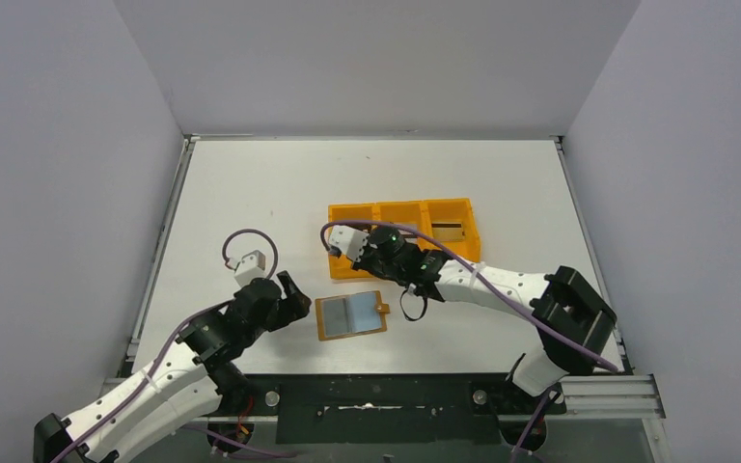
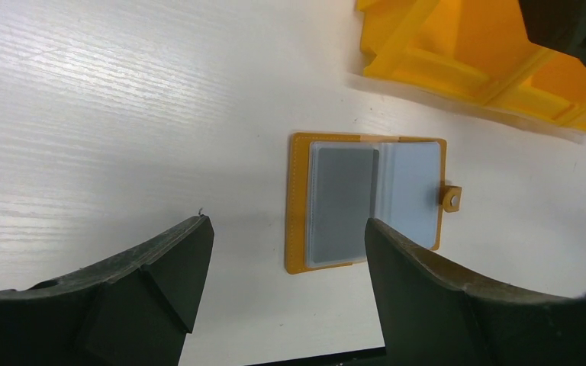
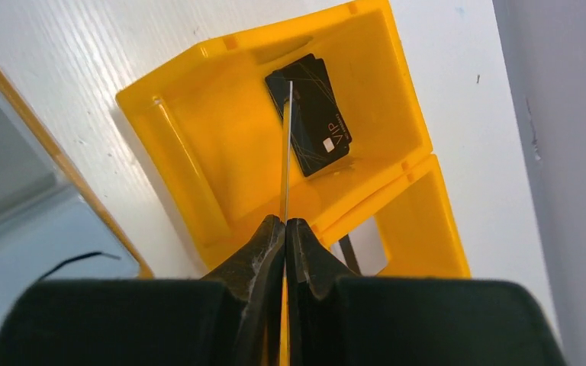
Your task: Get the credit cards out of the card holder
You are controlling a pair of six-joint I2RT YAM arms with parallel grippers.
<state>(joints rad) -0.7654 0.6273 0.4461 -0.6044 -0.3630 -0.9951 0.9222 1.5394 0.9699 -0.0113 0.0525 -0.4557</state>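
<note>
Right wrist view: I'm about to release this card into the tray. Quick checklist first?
1. Grip: right gripper shut on the thin card, held edge-on: ok.
2. Aim: thin card lined up over the orange tray compartment holding the dark VIP card: ok.
3. Height of the card above the tray floor: cannot tell.
4. Other arm: left gripper open, holding nothing: ok.
5. Next target: card holder lying open on the table: ok.
6. Holder emptied: not ok, a grey card sits in its pocket.
</note>
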